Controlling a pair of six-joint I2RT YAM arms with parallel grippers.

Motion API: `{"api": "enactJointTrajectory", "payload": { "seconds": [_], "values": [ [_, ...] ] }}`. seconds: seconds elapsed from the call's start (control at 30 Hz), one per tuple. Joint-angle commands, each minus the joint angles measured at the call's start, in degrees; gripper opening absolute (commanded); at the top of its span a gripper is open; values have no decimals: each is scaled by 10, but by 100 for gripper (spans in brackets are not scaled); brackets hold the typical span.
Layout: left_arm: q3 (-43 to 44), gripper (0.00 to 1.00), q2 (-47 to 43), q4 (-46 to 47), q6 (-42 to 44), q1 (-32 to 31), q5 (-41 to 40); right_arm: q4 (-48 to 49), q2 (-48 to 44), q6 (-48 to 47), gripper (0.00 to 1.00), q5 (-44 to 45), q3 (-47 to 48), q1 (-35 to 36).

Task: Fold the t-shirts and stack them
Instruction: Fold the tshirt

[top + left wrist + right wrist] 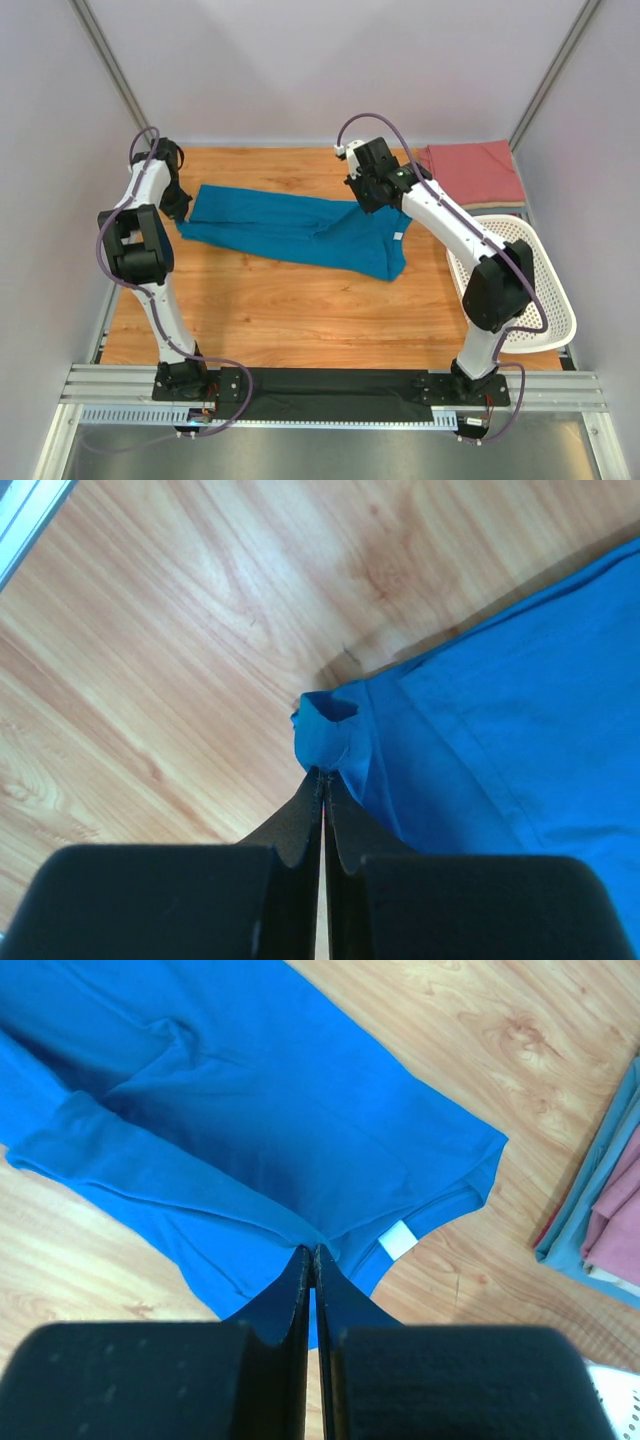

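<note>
The teal-blue t-shirt (300, 228) lies stretched across the middle of the wooden table. My left gripper (180, 210) is shut on its left corner (325, 725), which bunches at the fingertips. My right gripper (368, 195) is shut on a fold of the shirt's upper right edge (300, 1225), near the collar and its white label (398, 1241). The salmon-red t-shirt (472, 172) lies folded at the back right on top of a grey-blue one (575, 1245); the stack's edge shows in the right wrist view (615, 1210).
A white perforated basket (525, 290) stands at the right edge, beside my right arm. Bare wooden table (300, 320) lies in front of the shirt. Grey walls close in the back and sides.
</note>
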Motion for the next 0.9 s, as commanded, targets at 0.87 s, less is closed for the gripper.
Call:
{"api": "enactJointTrajectory", "payload": {
  "seconds": [0.87],
  "values": [
    [-231,0,-194,8,-18,-7,-62,-20,-194,60,0,-89,-122,4]
  ]
}}
